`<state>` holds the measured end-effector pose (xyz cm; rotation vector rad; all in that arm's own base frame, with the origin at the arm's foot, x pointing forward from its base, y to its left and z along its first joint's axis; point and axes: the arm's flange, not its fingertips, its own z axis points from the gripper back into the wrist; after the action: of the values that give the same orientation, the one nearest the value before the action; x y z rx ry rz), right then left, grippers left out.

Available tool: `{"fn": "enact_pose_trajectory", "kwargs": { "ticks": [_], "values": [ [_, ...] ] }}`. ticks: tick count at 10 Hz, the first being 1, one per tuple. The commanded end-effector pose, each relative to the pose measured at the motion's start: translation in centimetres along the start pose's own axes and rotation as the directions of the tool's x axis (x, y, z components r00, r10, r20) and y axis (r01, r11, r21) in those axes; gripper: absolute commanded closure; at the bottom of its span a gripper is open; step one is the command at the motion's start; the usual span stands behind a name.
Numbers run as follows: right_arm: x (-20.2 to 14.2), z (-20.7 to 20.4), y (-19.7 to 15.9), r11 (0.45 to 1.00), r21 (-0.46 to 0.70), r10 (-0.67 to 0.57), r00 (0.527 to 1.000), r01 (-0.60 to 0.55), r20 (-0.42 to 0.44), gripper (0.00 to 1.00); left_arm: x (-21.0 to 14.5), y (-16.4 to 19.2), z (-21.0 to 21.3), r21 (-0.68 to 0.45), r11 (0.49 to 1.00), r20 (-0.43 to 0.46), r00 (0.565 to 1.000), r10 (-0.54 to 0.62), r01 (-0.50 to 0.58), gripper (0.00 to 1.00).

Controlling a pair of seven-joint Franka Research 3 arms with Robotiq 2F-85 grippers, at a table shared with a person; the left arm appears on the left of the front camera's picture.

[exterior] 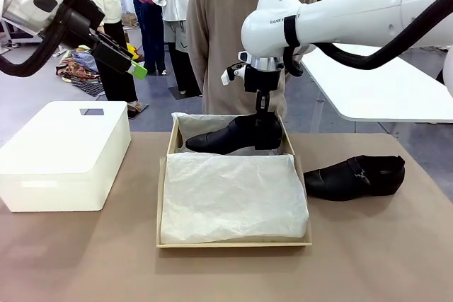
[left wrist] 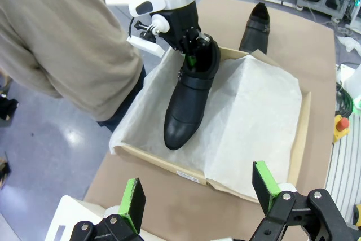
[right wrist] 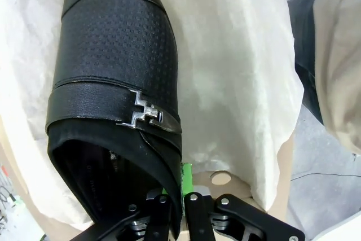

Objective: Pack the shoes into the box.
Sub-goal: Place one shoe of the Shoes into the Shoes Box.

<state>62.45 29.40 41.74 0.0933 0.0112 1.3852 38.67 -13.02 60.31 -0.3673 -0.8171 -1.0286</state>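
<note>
The brown box, lined with white tissue paper, sits mid-table. One black shoe lies along the box's far end with its toe pointing to picture left. My right gripper comes straight down and is shut on the shoe's heel rim. The right wrist view shows that shoe, its metal buckle and a green pad against the shoe's collar. The other shoe rests on the table right of the box. My left gripper hovers high at the left, open and holding nothing.
A white plastic bin stands on the table to the left of the box. A person in a beige sweater stands at the far edge, right behind the box. A white table is at the back right.
</note>
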Motion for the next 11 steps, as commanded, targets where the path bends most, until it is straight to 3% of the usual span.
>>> {"fn": "enact_pose_trajectory", "kwargs": {
  "ticks": [1,5,10,11],
  "values": [
    [0.6,-0.1,-0.9,0.999,-0.03,0.015,1.0,-0.014,0.027,1.0,-0.4,0.1,-0.1,-0.014,1.0,0.017,1.0,-0.016,0.016,0.0],
    [0.9,-1.8,-1.9,1.0,-0.018,-0.019,0.996,0.021,0.084,1.0,-0.4,0.1,-0.1,-0.014,1.0,0.017,1.0,-0.016,0.016,0.0],
    [0.7,-3.4,-2.9,1.0,0.017,-0.026,0.997,0.025,0.071,1.0,-0.4,0.1,-0.1,-0.014,1.0,0.017,1.0,-0.016,0.016,0.0],
    [0.6,-3.5,-3.0,0.999,0.031,-0.023,0.998,0.021,0.067,0.84,-0.4,0.1,-0.1,-0.014,1.0,0.017,1.0,-0.016,0.016,0.0]
  ]
}}
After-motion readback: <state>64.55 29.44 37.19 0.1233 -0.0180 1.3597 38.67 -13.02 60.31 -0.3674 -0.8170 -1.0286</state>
